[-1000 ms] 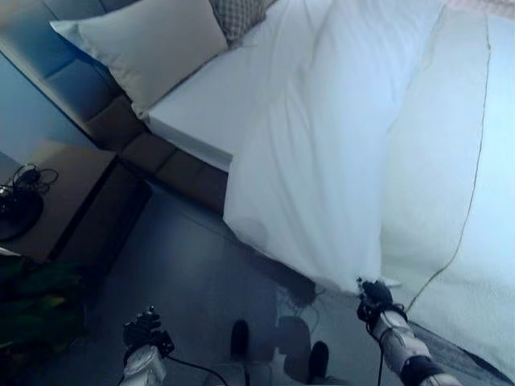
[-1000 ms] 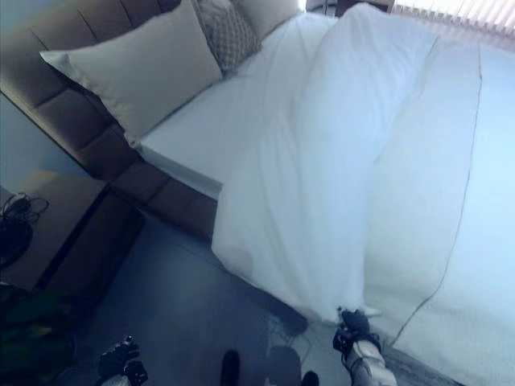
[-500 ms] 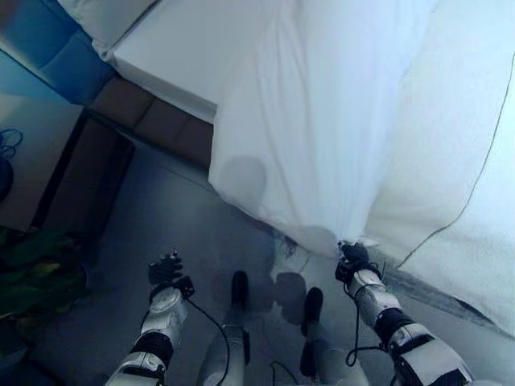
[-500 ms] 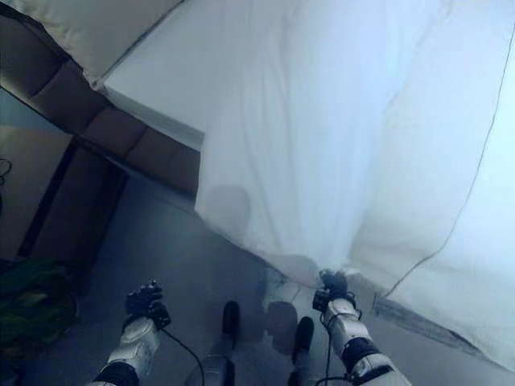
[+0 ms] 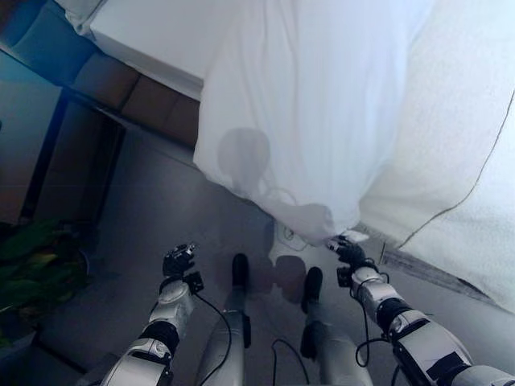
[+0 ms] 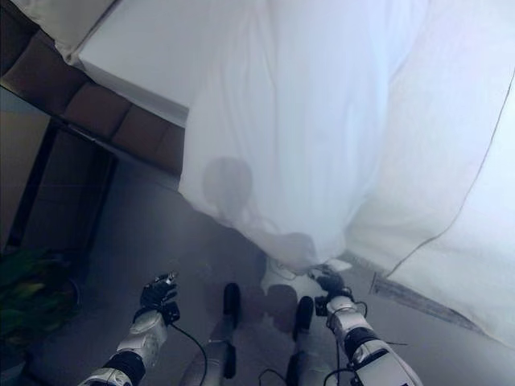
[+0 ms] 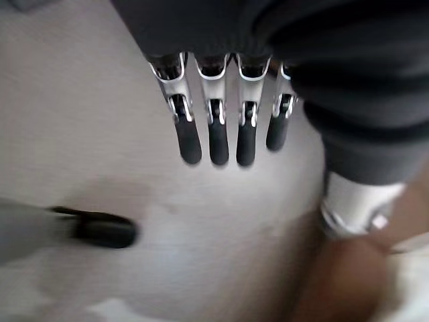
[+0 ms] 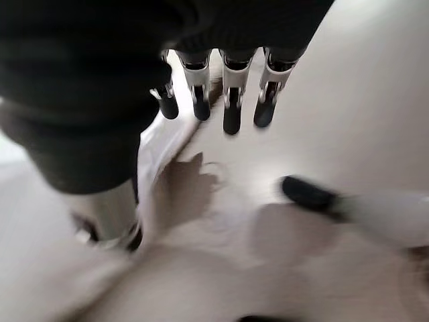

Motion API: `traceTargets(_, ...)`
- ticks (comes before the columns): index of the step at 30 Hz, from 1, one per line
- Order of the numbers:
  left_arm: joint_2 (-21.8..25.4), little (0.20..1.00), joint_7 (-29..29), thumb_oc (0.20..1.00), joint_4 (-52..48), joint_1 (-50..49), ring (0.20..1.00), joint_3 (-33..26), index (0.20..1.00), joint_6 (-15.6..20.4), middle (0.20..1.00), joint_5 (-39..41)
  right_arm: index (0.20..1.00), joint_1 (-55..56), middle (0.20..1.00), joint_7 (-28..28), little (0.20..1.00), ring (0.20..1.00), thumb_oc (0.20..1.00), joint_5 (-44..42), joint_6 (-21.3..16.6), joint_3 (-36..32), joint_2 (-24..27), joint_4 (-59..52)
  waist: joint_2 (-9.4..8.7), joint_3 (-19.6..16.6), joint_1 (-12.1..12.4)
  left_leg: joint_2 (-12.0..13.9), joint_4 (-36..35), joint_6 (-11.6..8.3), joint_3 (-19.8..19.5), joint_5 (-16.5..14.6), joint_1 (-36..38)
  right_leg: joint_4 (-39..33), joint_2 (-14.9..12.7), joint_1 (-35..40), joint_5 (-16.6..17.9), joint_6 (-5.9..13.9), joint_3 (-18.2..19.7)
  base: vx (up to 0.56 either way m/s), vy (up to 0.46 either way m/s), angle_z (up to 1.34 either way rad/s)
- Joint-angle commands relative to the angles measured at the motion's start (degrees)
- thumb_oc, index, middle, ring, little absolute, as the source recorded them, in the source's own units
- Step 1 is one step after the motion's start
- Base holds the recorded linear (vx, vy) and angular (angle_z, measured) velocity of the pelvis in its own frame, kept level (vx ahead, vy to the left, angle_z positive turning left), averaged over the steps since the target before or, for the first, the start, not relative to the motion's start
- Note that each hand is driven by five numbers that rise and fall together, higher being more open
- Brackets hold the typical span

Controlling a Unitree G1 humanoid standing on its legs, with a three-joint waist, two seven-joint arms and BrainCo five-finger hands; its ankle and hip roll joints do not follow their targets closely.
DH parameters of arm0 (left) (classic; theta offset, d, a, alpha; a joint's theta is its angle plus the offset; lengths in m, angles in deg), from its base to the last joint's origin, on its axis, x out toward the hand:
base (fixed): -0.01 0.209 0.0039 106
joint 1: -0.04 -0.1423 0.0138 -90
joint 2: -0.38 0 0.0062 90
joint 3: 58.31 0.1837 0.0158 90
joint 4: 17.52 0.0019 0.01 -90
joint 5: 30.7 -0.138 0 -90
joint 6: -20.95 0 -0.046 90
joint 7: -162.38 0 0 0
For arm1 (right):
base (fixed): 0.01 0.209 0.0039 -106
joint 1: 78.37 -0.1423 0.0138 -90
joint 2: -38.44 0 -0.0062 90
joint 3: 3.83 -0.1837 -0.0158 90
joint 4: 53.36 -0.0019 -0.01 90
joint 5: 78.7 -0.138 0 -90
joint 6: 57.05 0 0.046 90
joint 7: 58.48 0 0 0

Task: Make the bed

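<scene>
A white duvet (image 5: 306,121) hangs off the side of the bed, and its lowest corner (image 5: 344,236) reaches almost to the floor. My right hand (image 5: 348,252) is just under that corner. In its wrist view the fingers (image 8: 231,111) are straight, the thumb (image 8: 308,194) is apart, and white cloth (image 8: 161,144) lies beside them, not gripped. My left hand (image 5: 179,261) hovers low over the grey floor, away from the bed, with its fingers (image 7: 214,134) straight and nothing in them. Bare white sheet (image 5: 153,32) shows at the head end of the mattress.
A textured white blanket (image 5: 475,161) with a thin seam covers the bed to the right. The brown padded bed frame (image 5: 137,96) runs under the mattress. A dark nightstand (image 5: 56,161) and a green plant (image 5: 32,265) stand at the left. Grey floor (image 5: 161,201) lies between them and the bed.
The camera has tilted down, so the pillows have almost left the picture and both arms show more. My right hand stays at the duvet's hanging corner, and my left hand stays over the floor.
</scene>
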Motion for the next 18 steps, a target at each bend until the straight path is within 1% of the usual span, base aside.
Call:
traceTargets(1,-0.5,1.0,-1.8,1.0,2.3,-0.4,1.0,0.2,1.0,-0.7,1.0,-2.4,1.0,2.9,1.0,-1.1,1.0,1.0,1.0,0.2,0.2,-2.2,3.0,0.8,1.73,2.1,-1.9,-5.8,-1.2,-1.46,1.3,0.0,-1.5,0.2,0.7,-5.8,3.3,2.85,2.2,0.0,0.0,0.0)
traceTargets(3,-0.9,1.0,-2.8,1.0,3.9,-2.1,1.0,-0.8,1.0,-1.1,1.0,-2.7,1.0,5.6,1.0,-0.8,1.0,1.0,1.0,-1.2,0.0,-5.5,4.6,1.8,2.11,2.1,-2.5,-6.1,-1.2,-1.3,1.4,-0.3,-0.8,0.2,0.8,-5.3,3.1,2.72,2.6,0.0,0.0,0.0)
traceTargets(5,-1.0,1.0,-3.0,1.0,4.3,-2.5,1.0,-1.2,1.0,-1.2,1.0,-2.8,1.0,6.5,1.0,-0.8,1.0,1.0,1.0,-2.0,-0.2,-6.7,4.9,2.1,2.14,2.0,-2.7,-6.2,-1.2,-1.23,1.5,-0.5,-0.5,0.2,0.8,-5.1,3.0,2.64,2.8,0.0,0.0,0.0)
traceTargets(6,-1.2,1.0,-3.3,1.0,5.0,-3.3,1.0,-1.6,1.0,-1.6,1.0,-3.0,1.0,8.2,1.0,-1.0,1.0,1.0,1.0,-4.7,-0.6,-9.8,5.7,2.8,2.34,1.9,-3.2,-6.2,-1.2,-1.08,1.7,-0.9,0.4,0.4,0.9,-4.4,2.7,2.51,3.0,0.02,-0.005,-0.03)
traceTargets(7,-1.2,1.0,-3.3,1.0,5.0,-3.3,1.0,-1.6,1.0,-1.6,1.0,-3.0,1.0,8.2,1.0,-1.0,1.0,1.0,1.0,-4.7,-0.6,-9.8,5.7,2.8,2.34,1.8,-3.2,-6.3,-1.2,-1.06,1.7,-0.8,0.2,0.4,0.8,-4.6,2.8,2.51,3.0,0.05,-0.008,-0.02)
traceTargets(8,-1.2,1.0,-3.5,1.0,5.1,-4.0,1.0,-1.8,1.0,-1.8,1.0,-3.5,1.0,9.6,1.0,-0.8,1.0,1.0,1.0,-6.8,-0.9,-11.9,6.2,3.3,2.56,1.6,-3.5,-6.3,-1.2,-0.92,2.0,-1.3,1.5,1.0,0.9,-3.7,2.0,2.31,3.3,0.0,0.0,0.0)
traceTargets(9,-1.2,1.0,-3.5,1.0,5.1,-4.0,1.0,-1.8,1.0,-1.8,1.0,-3.5,1.0,9.6,1.0,-0.8,1.0,1.0,1.0,-6.8,-0.9,-11.9,6.2,3.3,2.56,1.5,-3.6,-6.3,-1.2,-0.9,2.0,-1.2,1.3,1.0,0.8,-3.9,2.2,2.31,3.3,0.06,-0.003,-0.04)
traceTargets(10,-1.4,1.0,-3.4,1.0,4.9,-4.7,1.0,-1.7,1.0,-1.8,1.0,-3.7,1.0,11.0,1.0,-1.9,1.0,1.0,1.0,-9.1,-1.9,-14.5,6.5,2.8,2.94,1.4,-4.0,-6.2,-1.2,-0.7,2.2,-1.9,2.9,2.9,0.9,-3.3,0.7,1.95,3.7,0.02,0.001,-0.07)
traceTargets(11,-1.4,1.0,-3.4,1.0,4.9,-4.6,1.0,-1.7,1.0,-1.9,1.0,-3.7,1.0,11.0,1.0,-1.9,1.0,1.0,1.0,-9.1,-1.9,-14.5,6.5,2.8,2.94,1.3,-4.0,-6.2,-1.2,-0.68,2.2,-1.7,2.7,2.8,0.9,-3.5,0.8,1.95,3.7,0.07,0.014,-0.07)
traceTargets(12,-1.5,1.0,-2.9,1.0,3.8,-5.3,1.0,-2.0,1.0,-1.5,1.0,-3.3,1.0,12.1,1.0,-2.8,1.0,1.0,1.0,-11.2,-2.7,-16.6,6.9,1.2,3.51,1.2,-4.4,-6.0,-1.2,-0.29,2.6,-2.5,4.5,6.4,0.9,-3.4,-1.4,1.5,4.1,0.04,0.012,-0.05)
traceTargets(13,-1.6,1.0,-2.4,1.0,2.6,-5.7,1.0,-2.3,1.0,-1.2,1.0,-2.8,1.0,12.4,1.0,-3.2,1.0,1.0,1.0,-11.5,-3.1,-16.9,7.0,-0.1,3.75,1.1,-4.5,-6.0,-1.2,-0.13,2.8,-2.8,5.3,8.0,0.9,-3.4,-2.3,1.3,4.4,0.07,0.01,-0.08)
traceTargets(14,-1.3,1.0,-1.4,1.0,-0.5,-6.2,1.0,-3.0,1.0,-0.2,1.0,-1.6,1.0,12.7,1.0,-3.9,1.0,1.0,1.0,-11.5,-4.0,-17.1,7.2,-4.2,4.06,1.1,-4.7,-5.9,-1.2,0.08,3.0,-3.1,6.2,9.9,0.9,-3.5,-3.5,1.06,4.8,0.05,-0.008,-0.16)
traceTargets(15,-1.1,1.0,-0.9,1.0,-3.5,-6.6,1.0,-3.6,1.0,0.3,1.0,-0.8,1.0,13.4,1.0,-4.3,1.0,1.0,1.0,-10.6,-4.6,-16.8,7.5,-8.5,4.13,1.2,-4.9,-5.9,-1.2,0.26,3.1,-3.2,7.0,11.4,1.0,-3.6,-4.3,0.82,5.2,0.03,-0.005,-0.24)
traceTargets(16,-1.1,1.0,-0.8,1.0,-3.6,-6.6,1.0,-3.6,1.0,0.3,1.0,-0.9,1.0,13.4,1.0,-4.4,1.0,1.0,1.0,-10.5,-4.5,-16.8,7.4,-8.7,4.13,1.1,-4.8,-5.9,-1.2,0.27,3.2,-3.0,6.8,11.3,1.0,-3.8,-4.1,0.81,5.2,0.03,-0.024,-0.24)
traceTargets(17,-0.3,1.0,-0.1,1.0,-9.8,-7.5,1.0,-4.2,1.0,1.6,1.0,-0.2,1.0,14.2,1.0,-4.9,1.0,1.0,1.0,-9.6,-5.5,-16.6,8.0,-15.0,4.16,1.4,-4.9,-5.7,-1.2,0.41,3.3,-3.1,7.9,12.9,1.0,-3.7,-5.3,0.65,5.3,0.0,-0.051,-0.12)
traceTargets(18,0.5,1.0,-0.1,1.0,-14.5,-7.8,1.0,-4.4,1.0,2.2,1.0,-0.3,1.0,15.1,1.0,-5.1,1.0,1.0,1.0,-9.6,-6.7,-16.8,8.4,-21.5,3.93,1.7,-5.2,-5.6,1.1,0.3,3.5,-3.5,7.8,14.0,0.9,-3.8,-5.8,0.42,5.5,-0.02,-0.139,-0.06)
